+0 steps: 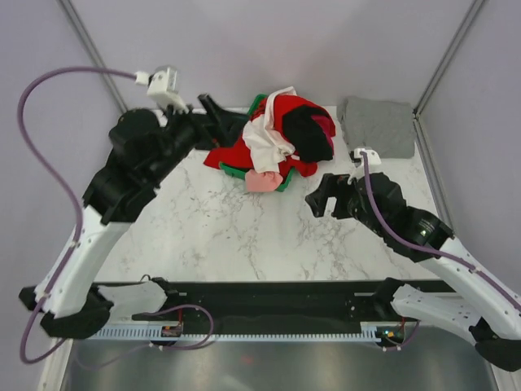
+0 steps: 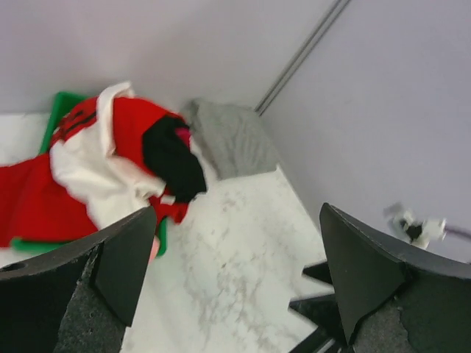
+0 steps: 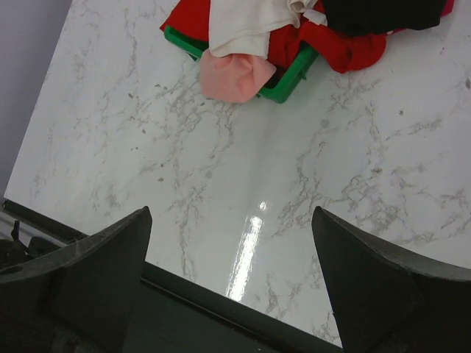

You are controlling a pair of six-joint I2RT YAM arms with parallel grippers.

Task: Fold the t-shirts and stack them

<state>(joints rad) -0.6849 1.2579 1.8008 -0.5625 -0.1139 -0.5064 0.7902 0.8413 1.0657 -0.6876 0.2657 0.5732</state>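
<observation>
The t-shirts lie heaped on a green crate [image 1: 234, 172] at the back middle: a red one [image 1: 281, 110], a black one [image 1: 309, 134], a white one [image 1: 264, 142] and a pink one [image 1: 262, 181] hanging over the front rim. A grey folded square [image 1: 377, 126] lies flat at the back right. My left gripper [image 1: 218, 116] hovers just left of the heap, open and empty [image 2: 237, 213]. My right gripper [image 1: 319, 194] hangs open over bare marble in front of the heap [image 3: 232, 213], holding nothing. The pink shirt [image 3: 235, 73] shows ahead of it.
The marble tabletop [image 1: 244, 228] spreads between heap and arm bases. A black rail [image 1: 269, 297] runs along the near edge. Grey walls with metal corner posts [image 1: 440, 65] close in the back and sides. The grey square [image 2: 232, 136] sits in the back right corner.
</observation>
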